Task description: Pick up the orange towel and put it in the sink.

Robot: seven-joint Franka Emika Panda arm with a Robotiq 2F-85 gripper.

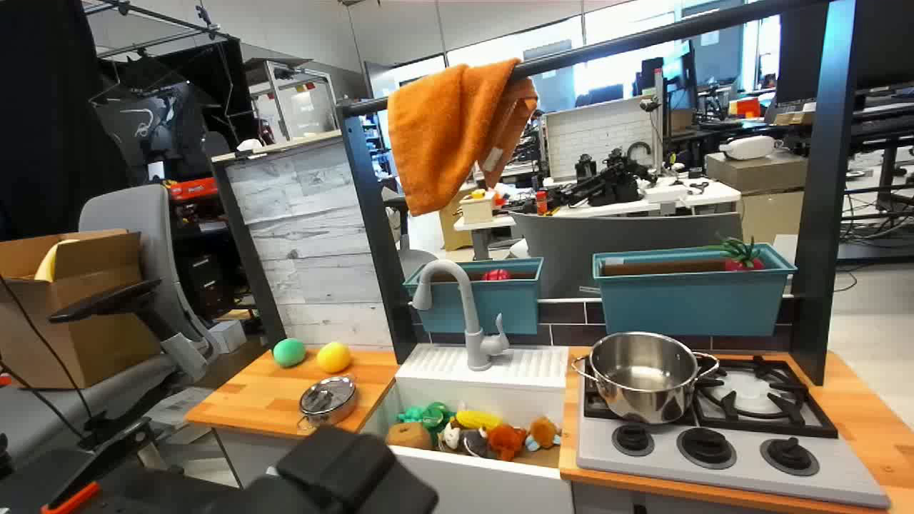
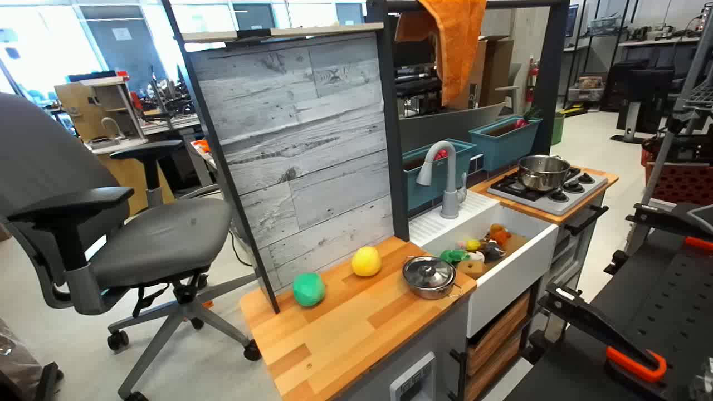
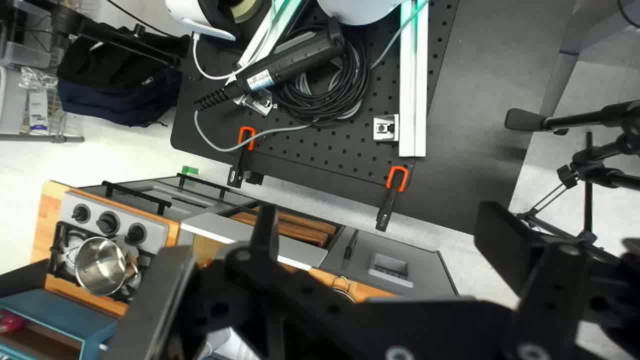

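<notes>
The orange towel point(image 1: 450, 128) hangs folded over the black rail point(image 1: 643, 40) above the sink point(image 2: 512, 280), near one dark post point(image 1: 370, 214), with its lowest corner dangling free. To its right, in an exterior view, I see a long run of rail reaching the opposite post point(image 1: 826, 178). The grey gooseneck faucet point(image 1: 471, 314) stands below that corner, and both exterior views show me open room between its arch and the towel. Toys point(image 1: 507, 441) crowd much of the sink floor, with a brown patch showing just inside the white front wall. On one side a lidded pan point(image 2: 429, 275) sits on the wooden counter point(image 2: 345, 328), near its sink edge; a green ball point(image 2: 308, 289) and a yellow ball point(image 2: 366, 261) rest farther back. On the other, a stainless-steel pot point(image 1: 643, 378) stands upright on the cooktop point(image 1: 747, 457). My wrist camera looks down on the counter and the black pegboard table point(image 3: 485, 75), so the gripper point(image 3: 377, 225) hovers higher than both, its two fingers point(image 3: 263, 227) spread wide, the grey cabinet front point(image 3: 422, 260) showing in the gap. A blurred black shape point(image 1: 350, 471) juts in low in an exterior view; I cannot tell whether it belongs to the arm.
</notes>
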